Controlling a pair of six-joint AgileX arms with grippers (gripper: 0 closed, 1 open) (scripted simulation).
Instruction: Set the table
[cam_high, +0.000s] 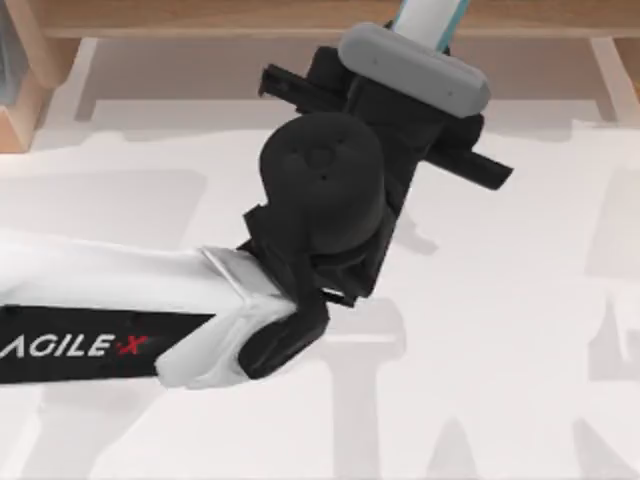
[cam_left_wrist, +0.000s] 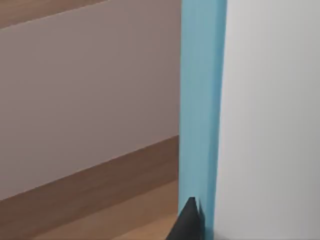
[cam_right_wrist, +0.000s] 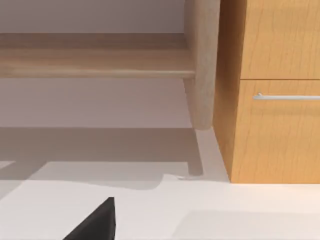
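Left arm (cam_high: 110, 320): I see it reach in from the left, its wrist raised over the table's (cam_high: 480, 380) far middle.
Left gripper (cam_high: 425, 45): holding a blue book.
Table: spread below.

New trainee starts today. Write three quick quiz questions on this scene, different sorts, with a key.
1. True or false: the left arm reaches over the white table toward its far edge.
2. In the left wrist view, what colour is the upright book's cover? A red, B blue, C green.
3. Fill in: the wooden cabinet in the right wrist view has a metal ____.

Key: 1 true; 2 B; 3 handle.
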